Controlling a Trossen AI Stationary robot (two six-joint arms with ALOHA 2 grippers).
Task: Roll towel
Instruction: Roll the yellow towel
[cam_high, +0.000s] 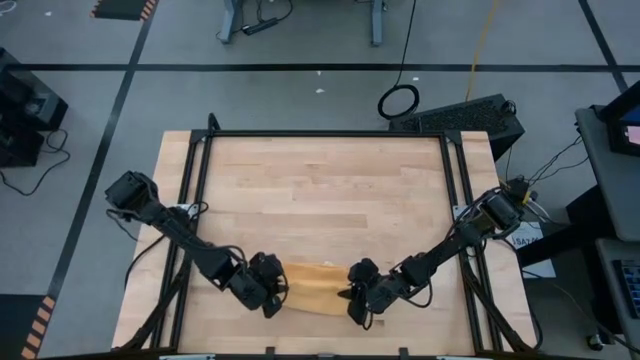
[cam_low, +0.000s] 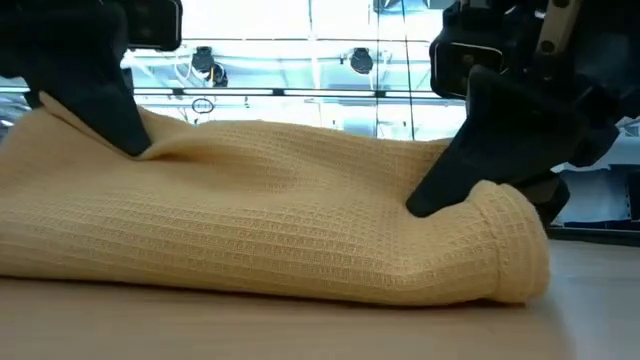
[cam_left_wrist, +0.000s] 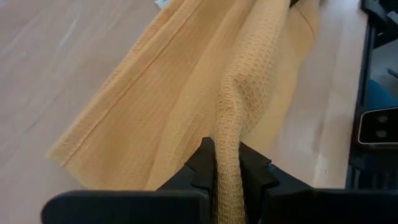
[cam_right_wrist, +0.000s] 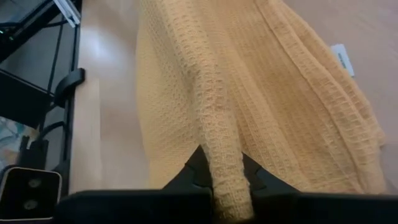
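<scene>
Both pairs of jaws were pinched shut on folds of the mustard-yellow waffle-weave cloth towel (cam_high: 313, 288), the left gripper (cam_high: 274, 296) at its left end and the right gripper (cam_high: 353, 297) at its right end. That towel lay bunched into a loose roll near the front edge of the pale wooden table (cam_high: 320, 190), a small white tag (cam_right_wrist: 342, 58) showing at one edge.

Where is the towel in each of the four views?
High view: the towel lies at the table's near edge, between both grippers.
Low view: it fills the foreground.
Left wrist view: a fold runs into the left gripper.
Right wrist view: a fold runs into the right gripper.
Shared landmark: the white tag, seen in both wrist views.
</scene>
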